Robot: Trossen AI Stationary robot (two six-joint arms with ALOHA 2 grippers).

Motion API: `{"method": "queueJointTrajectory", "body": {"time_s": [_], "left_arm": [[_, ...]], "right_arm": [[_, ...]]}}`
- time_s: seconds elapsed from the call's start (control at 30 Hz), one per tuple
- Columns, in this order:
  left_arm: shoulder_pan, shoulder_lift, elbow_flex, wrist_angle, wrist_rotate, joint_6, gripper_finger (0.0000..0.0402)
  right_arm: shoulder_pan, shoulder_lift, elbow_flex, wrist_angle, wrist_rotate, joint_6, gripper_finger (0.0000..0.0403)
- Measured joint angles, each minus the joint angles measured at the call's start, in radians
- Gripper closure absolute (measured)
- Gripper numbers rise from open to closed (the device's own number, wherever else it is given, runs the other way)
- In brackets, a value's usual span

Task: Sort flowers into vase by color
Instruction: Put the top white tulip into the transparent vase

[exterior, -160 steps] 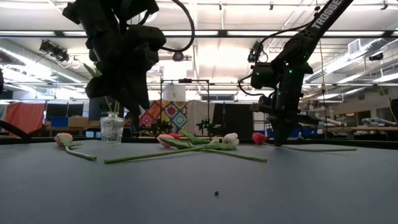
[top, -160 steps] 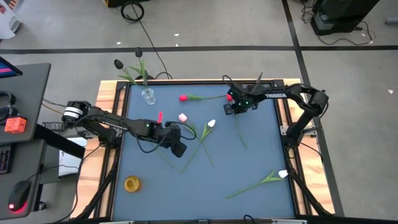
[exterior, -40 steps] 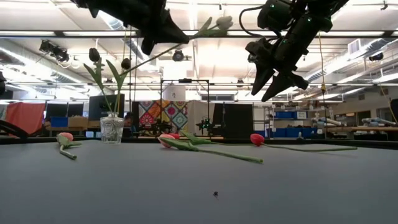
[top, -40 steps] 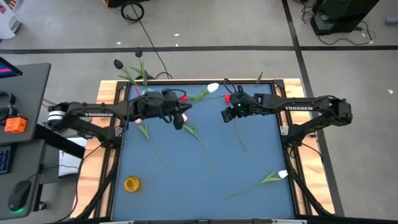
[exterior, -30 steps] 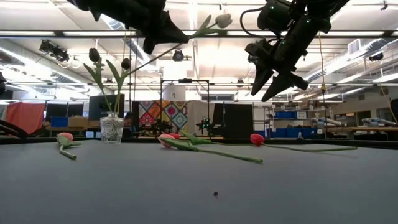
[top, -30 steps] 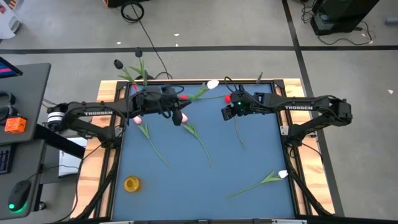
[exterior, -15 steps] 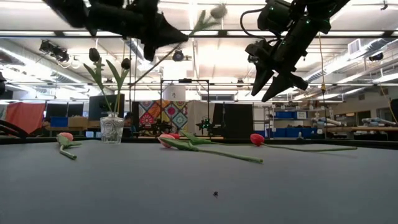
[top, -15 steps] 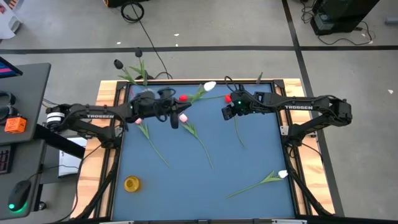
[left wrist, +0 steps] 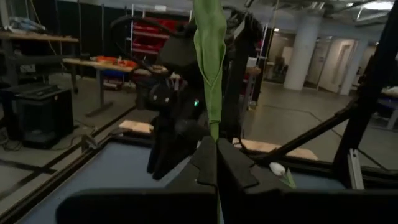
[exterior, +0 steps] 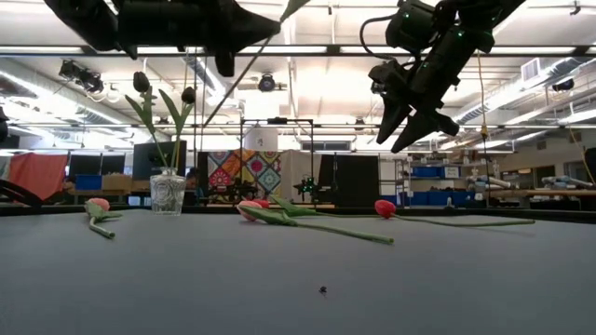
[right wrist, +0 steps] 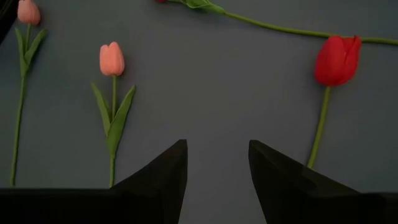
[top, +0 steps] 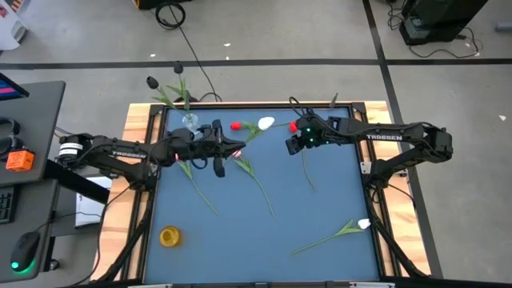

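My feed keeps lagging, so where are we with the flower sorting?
Done: two dark tulips stand in the glass vase.
In hand: the left gripper is shut on a white tulip, held by its stem above the table. The right gripper hangs open and empty.
Left: pink tulips, red tulips and another white tulip lie on the table.

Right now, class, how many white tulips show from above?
2. One white tulip is held aloft by the left end effector; the second white tulip lies near the table's lower right corner. Others may be hidden.
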Motion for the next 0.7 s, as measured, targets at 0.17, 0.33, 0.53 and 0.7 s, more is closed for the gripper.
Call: {"method": "queueJointTrajectory", "body": {"time_s": [0.17, 0.33, 0.53, 0.7], "left_arm": [[0.013, 0.0, 0.0, 0.008, -0.002, 0.04, 0.0401], [0.048, 0.0, 0.0, 0.065, -0.004, 0.043, 0.0397], [0.086, 0.0, 0.0, 0.207, -0.045, 0.056, 0.0395], [0.171, 0.001, -0.097, 0.548, -0.189, 0.171, 0.0394]], "right_arm": [[0.0, 0.0, 0.0, 0.0, 0.0, 0.0, 0.0224], [0.002, 0.0, 0.0, 0.0, -0.023, 0.0, 0.0224], [0.031, 0.0, 0.0, 0.0, 0.002, 0.012, 0.0224], [0.088, 0.0, 0.0, 0.025, 0.123, 0.052, 0.0224]]}}
